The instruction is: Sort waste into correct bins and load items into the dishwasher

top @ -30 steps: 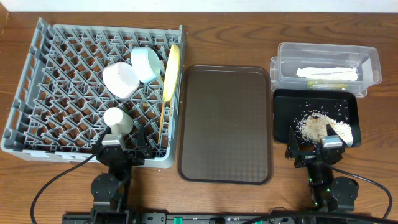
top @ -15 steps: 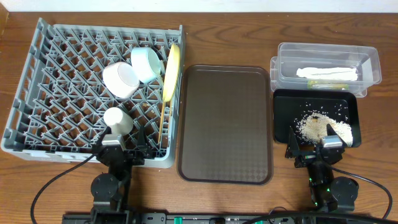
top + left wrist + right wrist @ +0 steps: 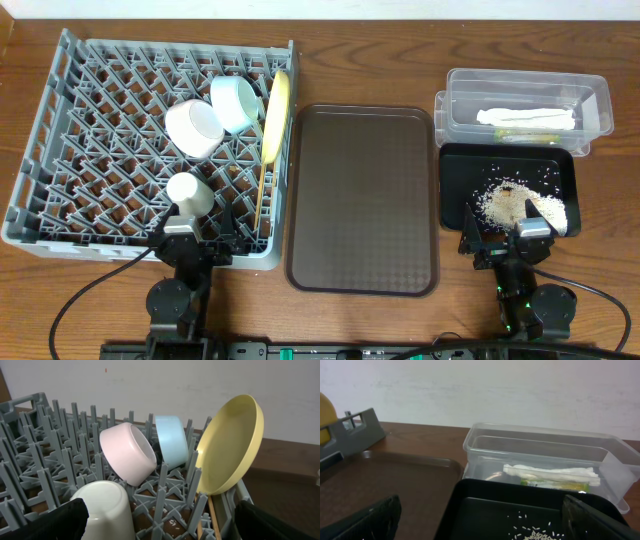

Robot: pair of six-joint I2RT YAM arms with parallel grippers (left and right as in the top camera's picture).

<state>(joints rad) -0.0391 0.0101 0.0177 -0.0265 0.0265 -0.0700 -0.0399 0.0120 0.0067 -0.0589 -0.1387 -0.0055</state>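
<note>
Since all is looking sorted, left gripper (image 3: 198, 225): jaws are gaping, empty.
Right gripper (image 3: 500, 232): jaws likewise gaping, near edge.
Napkin (image 3: 525, 116): lying in clear tub (image 3: 600, 95), far-right corner.
Finishing: worth holding arms off, disturbing nothing.

Rack (image 3: 100, 100) at left holding plate (image 3: 275, 115), bowls (image 3: 195, 127) and cup (image 3: 190, 192), serving tray (image 3: 362, 200) in the middle, tub (image 3: 598, 100) with napkin (image 3: 525, 117) at right rear, shallow tray (image 3: 458, 180) with rice (image 3: 510, 205) before it.
</note>
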